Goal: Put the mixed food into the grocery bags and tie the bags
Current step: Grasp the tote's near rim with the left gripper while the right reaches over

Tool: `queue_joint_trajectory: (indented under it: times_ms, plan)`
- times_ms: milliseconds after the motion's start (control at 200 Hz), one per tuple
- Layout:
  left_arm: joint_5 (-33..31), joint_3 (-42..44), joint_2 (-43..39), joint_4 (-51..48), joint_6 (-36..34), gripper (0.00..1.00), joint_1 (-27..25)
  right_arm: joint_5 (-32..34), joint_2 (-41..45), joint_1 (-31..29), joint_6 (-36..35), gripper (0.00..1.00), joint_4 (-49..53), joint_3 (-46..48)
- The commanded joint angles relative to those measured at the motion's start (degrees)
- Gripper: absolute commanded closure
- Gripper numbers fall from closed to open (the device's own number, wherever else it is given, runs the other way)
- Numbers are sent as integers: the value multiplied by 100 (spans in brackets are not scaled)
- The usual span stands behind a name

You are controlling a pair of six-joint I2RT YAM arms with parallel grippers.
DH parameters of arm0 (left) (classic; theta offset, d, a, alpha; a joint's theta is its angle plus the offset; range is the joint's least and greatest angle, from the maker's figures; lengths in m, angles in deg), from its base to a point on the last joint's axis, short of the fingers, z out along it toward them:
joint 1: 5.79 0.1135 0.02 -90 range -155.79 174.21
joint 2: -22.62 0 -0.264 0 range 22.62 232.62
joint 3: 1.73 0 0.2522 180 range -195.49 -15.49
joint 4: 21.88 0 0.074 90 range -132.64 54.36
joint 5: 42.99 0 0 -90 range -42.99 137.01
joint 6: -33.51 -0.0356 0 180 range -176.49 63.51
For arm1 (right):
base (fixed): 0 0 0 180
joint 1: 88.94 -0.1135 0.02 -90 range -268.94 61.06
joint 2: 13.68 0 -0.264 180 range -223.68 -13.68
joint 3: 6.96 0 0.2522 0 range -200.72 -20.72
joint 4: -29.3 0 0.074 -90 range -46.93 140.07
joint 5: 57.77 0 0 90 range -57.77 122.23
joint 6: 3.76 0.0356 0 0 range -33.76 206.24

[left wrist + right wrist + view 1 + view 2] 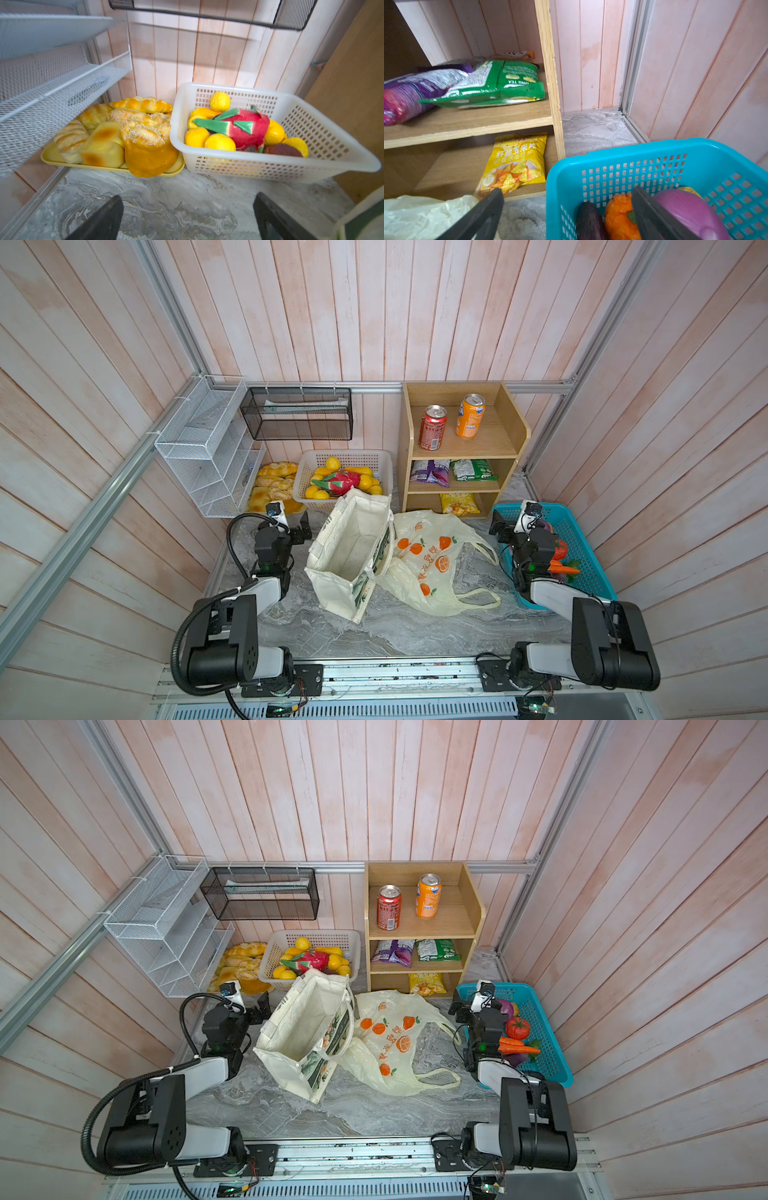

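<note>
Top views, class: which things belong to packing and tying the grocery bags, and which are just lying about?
Belong to the job: red soda can, purple snack packet, toy carrot, canvas tote, plastic bag.
Lying about: orange soda can, green snack packet, yellow chip packet, white fruit basket, bread loaves.

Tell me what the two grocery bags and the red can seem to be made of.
Tote: matte cream woven cloth, probably canvas; it stands boxy, with stitched seams. Plastic bag: thin, glossy film, likely polyethylene; it lies crumpled. Red soda can: metal, probably aluminium; shiny silver lid, printed wall.
</note>
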Motion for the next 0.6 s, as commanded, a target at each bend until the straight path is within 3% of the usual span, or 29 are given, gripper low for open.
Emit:
queue_joint_trajectory:
  times_ms: [0, 95, 155, 190, 245, 395, 500, 595]
  plan:
    - [-420, -161, -335, -730, 590, 0, 16, 176, 377, 19, 833, 2, 628, 26]
    - [-674, -502, -618, -1562, 1076, 0, 21, 281, 927, 86, 1928, 2, 1167, 2]
    - [-533, -705, -773, -2054, 1295, 0, 19, 613, 1339, 191, 3201, 2, 1727, 17]
    - [-350, -830, -863, -2362, 1404, 0, 15, 396, 1548, 318, 3535, 2, 1634, 125]
    - [-66, -1053, -1010, -2850, 1515, 0, 22, -369, 1744, 497, 3589, 2, 1365, 214]
    - [834, -1964, -1339, -4047, 1469, 0, -59, -1423, 1929, 510, 3246, 11, 2487, -495]
    - [713, -3199, -1167, -5234, 908, 0, -424, -2290, 1906, 418, 3140, 21, 3309, -1001]
    - [576, -4206, -813, -6344, 712, 0, -652, -2319, 1834, -272, 2936, 24, 4205, -1539]
